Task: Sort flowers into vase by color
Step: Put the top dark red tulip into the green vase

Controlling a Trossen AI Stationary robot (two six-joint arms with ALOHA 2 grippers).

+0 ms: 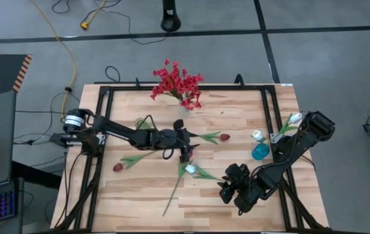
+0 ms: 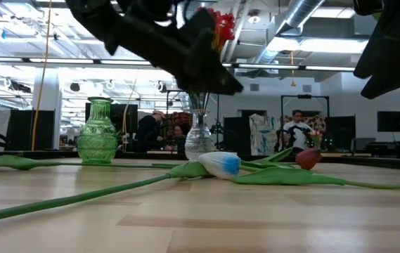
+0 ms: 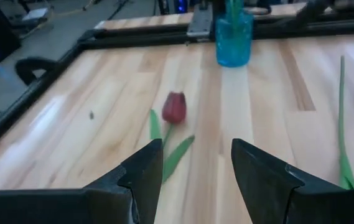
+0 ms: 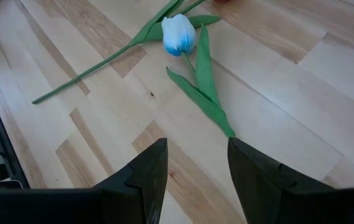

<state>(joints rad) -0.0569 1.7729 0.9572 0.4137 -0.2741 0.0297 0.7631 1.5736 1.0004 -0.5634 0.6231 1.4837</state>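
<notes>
Red flower sprays [image 1: 178, 84] stand in a clear vase [image 2: 200, 140] at the far middle. A maroon tulip [image 3: 175, 107] lies on the table mid-right, and my left gripper [image 3: 195, 174] hangs open just short of its stem end, above the wood. A white tulip [image 4: 178, 34] lies near the table's middle, with my right gripper [image 4: 195, 168] open above the table to its near right. Another maroon tulip [image 1: 118, 167] lies at the left. Two white tulips [image 1: 257, 135] stand in a blue vase [image 1: 260, 151] at the right.
A green glass vase [image 2: 98, 140] stands at the far left of centre. A black frame [image 1: 103, 130] runs along the table's edges. Bare wood lies along the near edge. People and equipment show in the room beyond.
</notes>
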